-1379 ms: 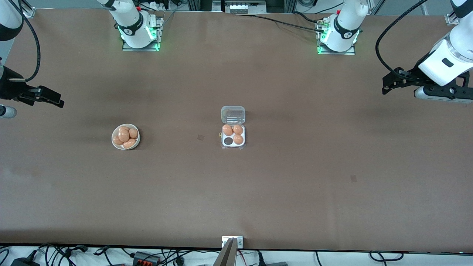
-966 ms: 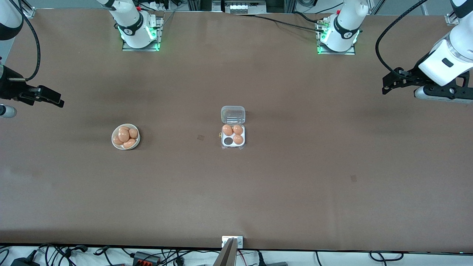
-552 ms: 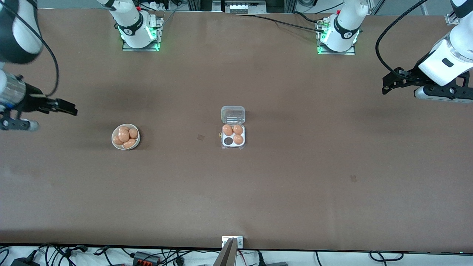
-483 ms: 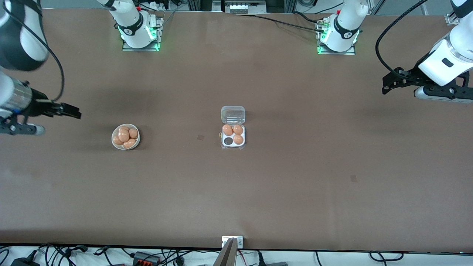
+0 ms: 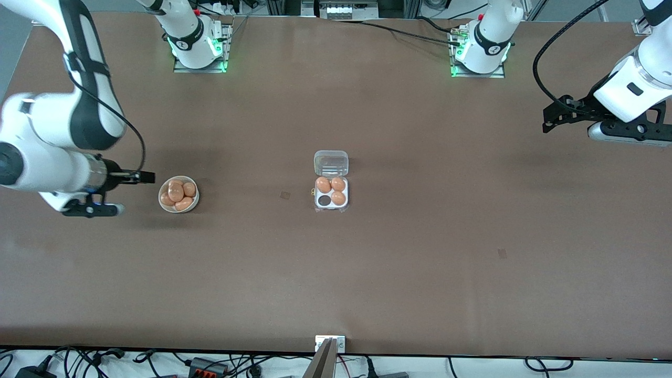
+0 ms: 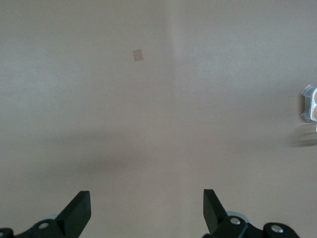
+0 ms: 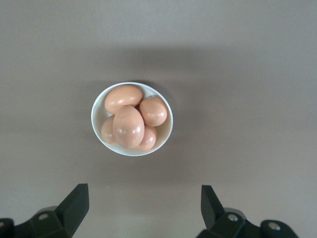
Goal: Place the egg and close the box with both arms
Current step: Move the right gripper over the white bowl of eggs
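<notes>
A wide brown tabletop (image 5: 420,273) seen from a high camera, with two white robot arms based along its top edge.

Near the middle of the tabletop sits the box (image 5: 331,193), a small square white egg tray with four cells. Its clear hinged lid (image 5: 331,163) lies open flat on the tabletop, attached to the tray edge farther from the front camera. Three brown eggs (image 5: 338,184) fill three of the cells; the fourth cell (image 5: 324,200), on the side nearer the camera and toward the right arm's end, shows only a dark hollow.

Well apart from the box, toward the right arm's end of the tabletop, stands a round white bowl (image 5: 178,194) heaped with brown eggs. In the right wrist view the bowl (image 7: 168,130) shows five eggs piled together.

The right gripper (image 5: 143,177) hangs just beside the bowl, on the side away from the box. Its fingers (image 7: 74,203) are spread wide apart and hold nothing.

The left gripper (image 5: 550,119) waits in the air over the left arm's end of the tabletop, well apart from the box. Its fingers (image 6: 79,210) are also spread wide apart and empty, with bare tabletop below them and a corner of the box (image 6: 311,104) at the picture's edge.
</notes>
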